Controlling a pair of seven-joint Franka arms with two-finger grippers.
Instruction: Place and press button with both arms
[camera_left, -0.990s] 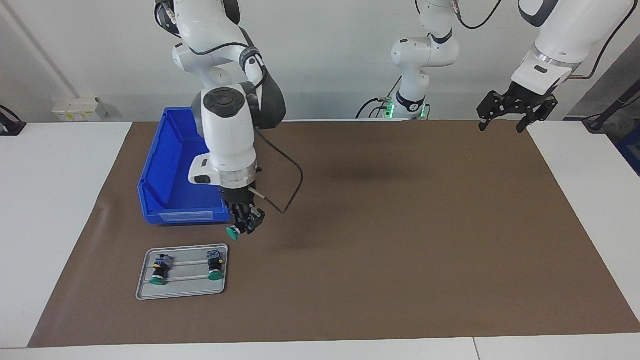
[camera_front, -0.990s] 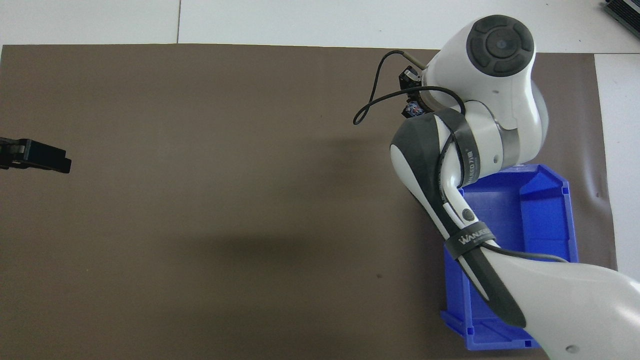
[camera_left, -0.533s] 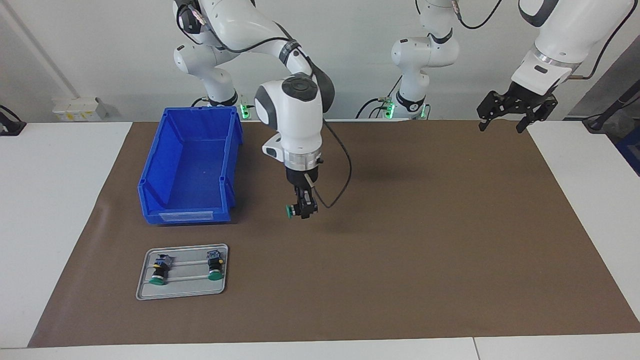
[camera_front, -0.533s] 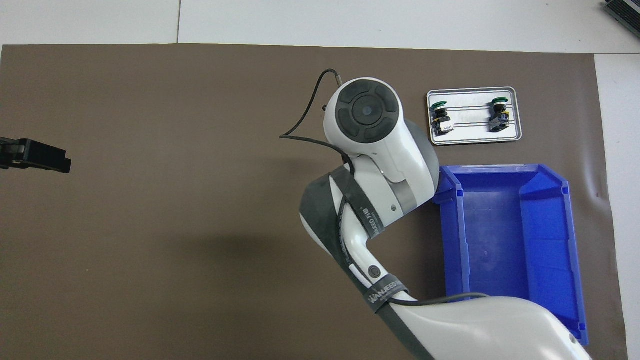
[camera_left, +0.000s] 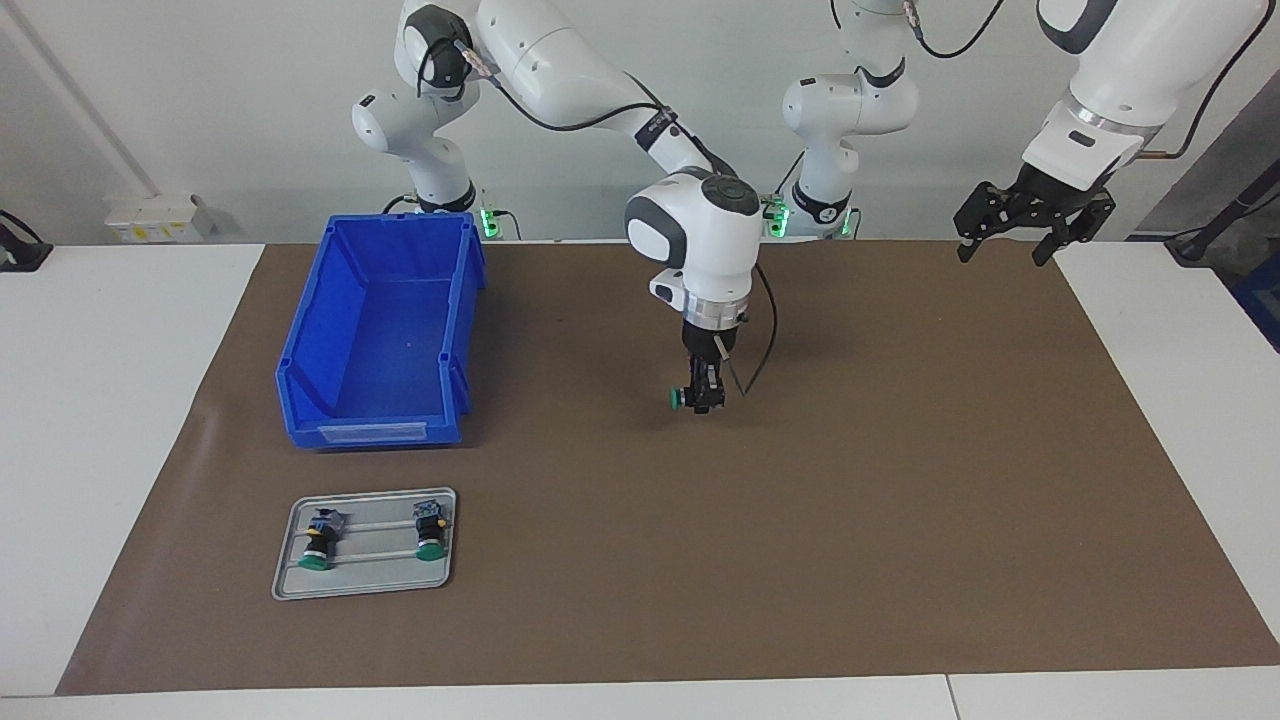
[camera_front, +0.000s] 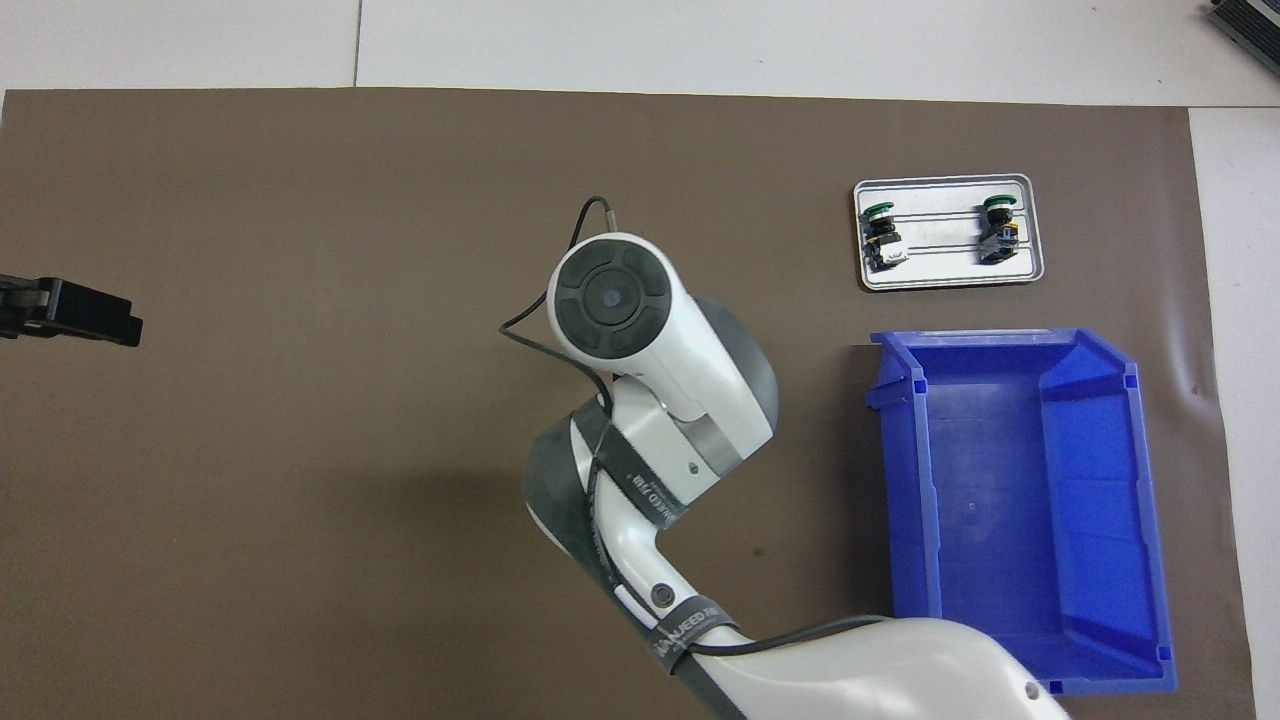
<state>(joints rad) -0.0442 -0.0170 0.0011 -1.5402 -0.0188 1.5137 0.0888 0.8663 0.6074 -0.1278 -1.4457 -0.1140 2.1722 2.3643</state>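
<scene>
My right gripper (camera_left: 703, 399) hangs over the middle of the brown mat, shut on a button (camera_left: 680, 399) held sideways, its green cap pointing toward the right arm's end of the table. In the overhead view the right arm's wrist (camera_front: 610, 297) hides both the gripper and the button. My left gripper (camera_left: 1034, 217) waits open and empty in the air over the mat's corner at the left arm's end; its tip shows in the overhead view (camera_front: 70, 311).
A grey tray (camera_left: 370, 562) (camera_front: 945, 268) holds two more green-capped buttons (camera_left: 320, 540) (camera_left: 430, 533), lying on their sides. An empty blue bin (camera_left: 365, 432) (camera_front: 1010, 500) stands beside the tray, nearer to the robots. A brown mat (camera_left: 900, 520) covers the table.
My right arm has carried the button from beside the blue bin toward the middle of the mat, uncovering the bin and tray in the overhead view. The left arm has not moved.
</scene>
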